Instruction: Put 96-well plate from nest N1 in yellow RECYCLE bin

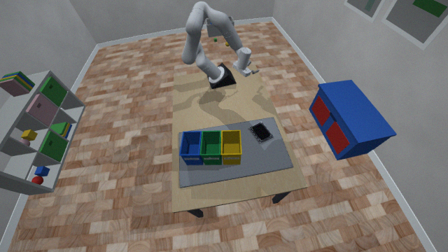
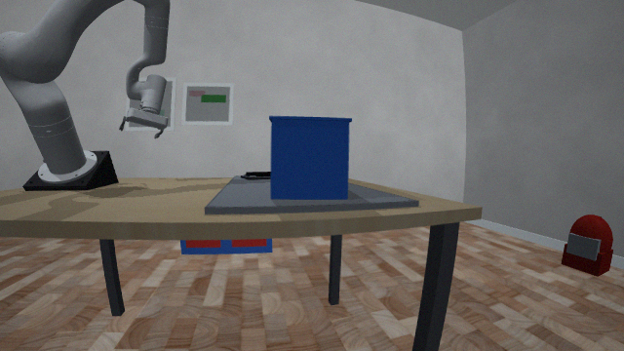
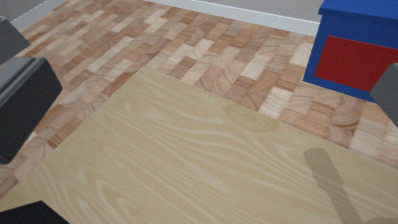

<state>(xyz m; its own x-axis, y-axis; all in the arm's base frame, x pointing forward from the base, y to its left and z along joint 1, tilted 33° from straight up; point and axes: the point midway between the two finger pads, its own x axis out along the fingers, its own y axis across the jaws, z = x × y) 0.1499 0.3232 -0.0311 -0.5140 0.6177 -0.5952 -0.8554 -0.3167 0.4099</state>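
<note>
The dark 96-well plate [image 1: 261, 131] sits in its nest on the grey mat [image 1: 259, 159] [image 2: 234, 197], right of the bins. In the exterior view a low dark edge of plate or nest [image 2: 256, 175] shows, partly hidden by the blue bin. The yellow bin [image 1: 232, 159] stands upright, looks empty, and is the rightmost of three in the top view; its label is too small to read. The green bin [image 1: 212, 159] and blue bin [image 1: 192, 159] [image 2: 309, 158] stand upright beside it. My gripper [image 1: 253, 67] [image 2: 140, 133] [image 3: 212, 102] is open and empty, high beside the robot base, far from the plate.
The three bins stand side by side with no visible gaps. The wooden table [image 1: 245, 105] [image 2: 161, 207] [image 3: 165, 155] carries the mat and the black robot base [image 1: 229, 80] [image 2: 104, 168]. A blue cabinet with red doors [image 1: 357, 112] [image 3: 357, 67] stands beyond the table.
</note>
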